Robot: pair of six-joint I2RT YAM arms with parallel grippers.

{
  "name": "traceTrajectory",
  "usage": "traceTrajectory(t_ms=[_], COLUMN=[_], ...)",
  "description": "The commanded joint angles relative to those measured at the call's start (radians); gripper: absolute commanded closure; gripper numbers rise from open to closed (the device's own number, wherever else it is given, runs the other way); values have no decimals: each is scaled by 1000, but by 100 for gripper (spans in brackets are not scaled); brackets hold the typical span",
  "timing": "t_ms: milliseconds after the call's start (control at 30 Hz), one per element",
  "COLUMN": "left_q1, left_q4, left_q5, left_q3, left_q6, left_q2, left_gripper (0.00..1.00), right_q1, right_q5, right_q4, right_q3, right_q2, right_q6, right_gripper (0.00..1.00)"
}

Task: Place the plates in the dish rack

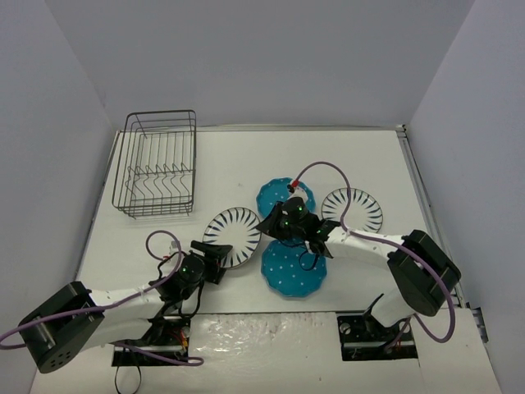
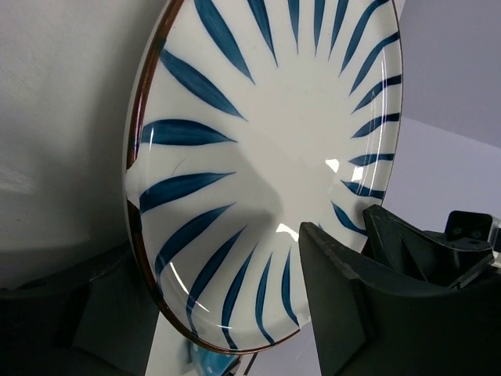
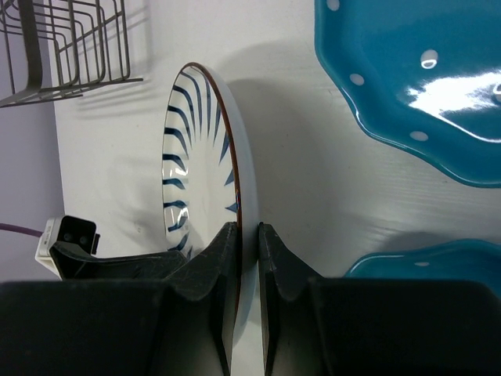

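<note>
A white plate with dark blue stripes (image 1: 232, 236) is held up on edge between the two arms. My right gripper (image 1: 269, 223) is shut on its rim; in the right wrist view its tips (image 3: 249, 235) pinch the brown-edged rim of this plate (image 3: 196, 157). My left gripper (image 1: 217, 256) is at the plate's near edge. In the left wrist view the plate (image 2: 266, 141) fills the frame, with the left gripper (image 2: 215, 254) open, one finger (image 2: 352, 305) in front of it and the other behind. The black wire dish rack (image 1: 160, 164) stands empty at the far left.
Two teal dotted plates lie on the table, one far (image 1: 283, 195), one near (image 1: 294, 269); both show in the right wrist view (image 3: 407, 86) (image 3: 427, 258). A second striped plate (image 1: 353, 209) lies to the right. The rack's corner (image 3: 63, 47) shows in the right wrist view.
</note>
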Motion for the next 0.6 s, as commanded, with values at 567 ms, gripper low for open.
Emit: traceTrajectory(t_ms=[567], left_q1=[-12], left_q4=[27], left_q5=[-106], left_q3=[59], left_q6=[160], left_q2=[-52], left_gripper=[58], right_q1=[93], right_q5=[-9], right_q4=[42], right_q3=[-98], right_q2=[-171], right_q6=[41], right_gripper=[100])
